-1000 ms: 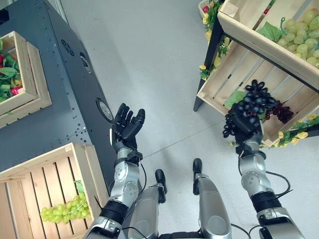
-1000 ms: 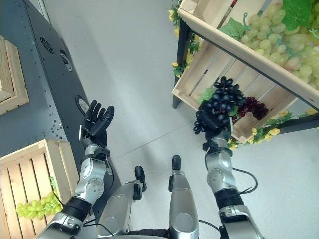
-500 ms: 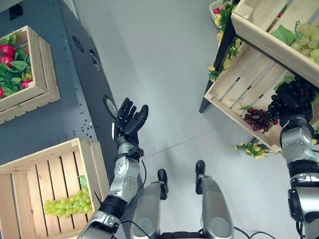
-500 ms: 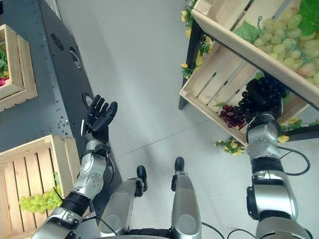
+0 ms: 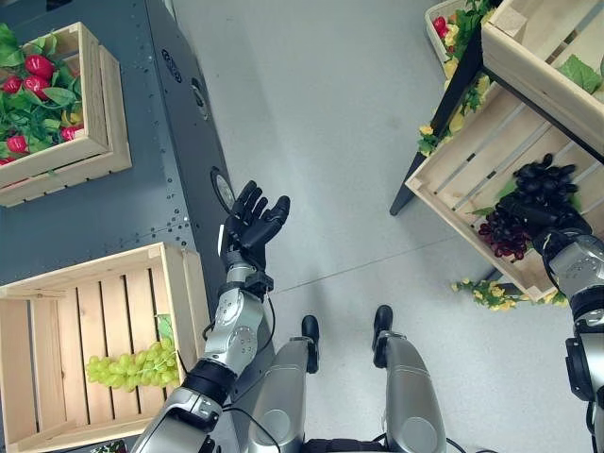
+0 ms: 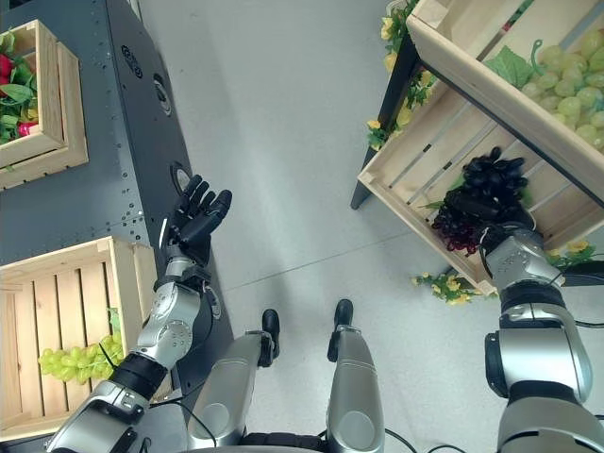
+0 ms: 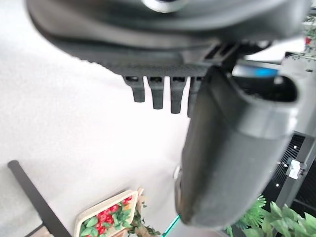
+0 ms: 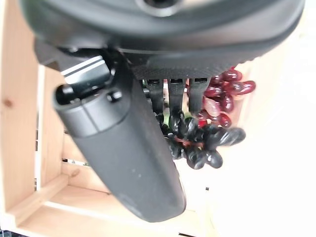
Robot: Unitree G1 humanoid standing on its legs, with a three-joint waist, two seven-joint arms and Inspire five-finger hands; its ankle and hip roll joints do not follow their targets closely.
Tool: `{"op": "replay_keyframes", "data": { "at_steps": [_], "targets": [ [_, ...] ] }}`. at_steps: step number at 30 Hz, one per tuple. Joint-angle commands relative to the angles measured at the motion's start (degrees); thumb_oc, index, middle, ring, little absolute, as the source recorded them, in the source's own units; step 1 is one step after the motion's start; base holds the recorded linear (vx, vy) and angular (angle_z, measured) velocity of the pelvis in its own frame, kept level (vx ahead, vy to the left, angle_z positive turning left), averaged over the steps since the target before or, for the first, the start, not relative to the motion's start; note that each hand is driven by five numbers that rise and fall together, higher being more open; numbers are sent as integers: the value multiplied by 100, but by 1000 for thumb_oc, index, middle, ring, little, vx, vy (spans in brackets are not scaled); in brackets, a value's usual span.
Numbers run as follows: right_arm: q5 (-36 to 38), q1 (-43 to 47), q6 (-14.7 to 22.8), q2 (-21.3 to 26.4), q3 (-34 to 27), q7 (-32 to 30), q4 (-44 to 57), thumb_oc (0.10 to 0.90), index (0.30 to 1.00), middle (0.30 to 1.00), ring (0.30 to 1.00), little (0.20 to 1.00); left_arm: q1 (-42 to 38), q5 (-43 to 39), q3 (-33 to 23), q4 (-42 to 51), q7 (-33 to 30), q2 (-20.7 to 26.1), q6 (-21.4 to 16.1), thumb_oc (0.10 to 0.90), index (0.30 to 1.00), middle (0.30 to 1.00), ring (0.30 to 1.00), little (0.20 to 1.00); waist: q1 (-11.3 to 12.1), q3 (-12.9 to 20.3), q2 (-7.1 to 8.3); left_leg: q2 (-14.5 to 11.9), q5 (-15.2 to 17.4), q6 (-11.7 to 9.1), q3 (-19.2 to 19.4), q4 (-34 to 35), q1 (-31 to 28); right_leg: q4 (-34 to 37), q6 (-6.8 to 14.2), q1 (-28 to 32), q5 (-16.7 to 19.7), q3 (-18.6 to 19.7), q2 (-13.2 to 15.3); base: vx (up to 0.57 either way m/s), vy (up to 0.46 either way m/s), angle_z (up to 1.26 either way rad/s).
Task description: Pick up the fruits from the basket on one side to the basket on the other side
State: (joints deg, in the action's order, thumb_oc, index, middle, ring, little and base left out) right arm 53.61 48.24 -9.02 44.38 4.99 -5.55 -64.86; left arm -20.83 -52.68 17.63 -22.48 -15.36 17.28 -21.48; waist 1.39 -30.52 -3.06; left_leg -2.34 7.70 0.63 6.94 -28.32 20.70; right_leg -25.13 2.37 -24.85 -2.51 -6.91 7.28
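Note:
My right hand (image 5: 555,223) reaches into the lower wooden crate (image 5: 453,175) of the rack on the right. A bunch of black grapes (image 5: 540,181) lies on its straight fingers (image 8: 177,96), and the thumb stands out straight beside them. The black bunch (image 8: 197,143) rests against a bunch of dark red grapes (image 5: 505,234) in the same crate. My left hand (image 5: 249,225) is raised over the floor, palm up, open and with nothing in it. On the left, a crate on the dark platform holds a bunch of green grapes (image 5: 132,363).
An upper rack crate (image 6: 472,57) holds green grapes (image 6: 566,80). A crate of strawberries and leaves (image 5: 47,90) stands on the dark platform (image 5: 142,198) at the left. Yellow flowers (image 5: 486,291) lie at the rack's foot. Grey floor spreads between the two sides.
My right hand has carried the black grapes from the open air into the lower rack crate, beside the red grapes. The head camera has swung; the left hand keeps its raised pose.

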Motion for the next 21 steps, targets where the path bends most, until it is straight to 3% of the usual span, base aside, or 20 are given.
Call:
{"op": "replay_keyframes", "data": {
  "at_steps": [1,13,19,21],
  "targets": [
    [-241,635,392,606,8,-74,201,800,900,900,900,900,-252,-3,-118,620,235,360,-306,800,900,900,900,900,3,73,216,220,-13,-13,-163,-360,73,-506,-275,494,-255,-207,-28,0,0,0],
    [-398,497,364,507,-192,-682,189,800,900,900,900,900,-227,-47,-79,570,279,335,-253,800,900,900,900,900,-10,107,243,217,36,8,-117,-214,-199,-373,-225,723,-217,-176,22,0,0,0],
    [-481,405,645,371,-215,-814,403,800,900,900,900,900,-151,-60,-38,556,323,304,-260,800,900,900,900,900,-24,210,260,193,7,-10,-83,-51,-402,-151,-196,934,-152,-165,51,4,6,0],
    [-455,316,901,220,-233,-753,598,800,900,900,900,900,-110,-45,-24,533,315,276,-265,800,900,900,900,900,-39,303,267,184,-8,-26,-65,82,-541,4,-181,1073,-131,-156,58,34,43,-2]
  ]
}}
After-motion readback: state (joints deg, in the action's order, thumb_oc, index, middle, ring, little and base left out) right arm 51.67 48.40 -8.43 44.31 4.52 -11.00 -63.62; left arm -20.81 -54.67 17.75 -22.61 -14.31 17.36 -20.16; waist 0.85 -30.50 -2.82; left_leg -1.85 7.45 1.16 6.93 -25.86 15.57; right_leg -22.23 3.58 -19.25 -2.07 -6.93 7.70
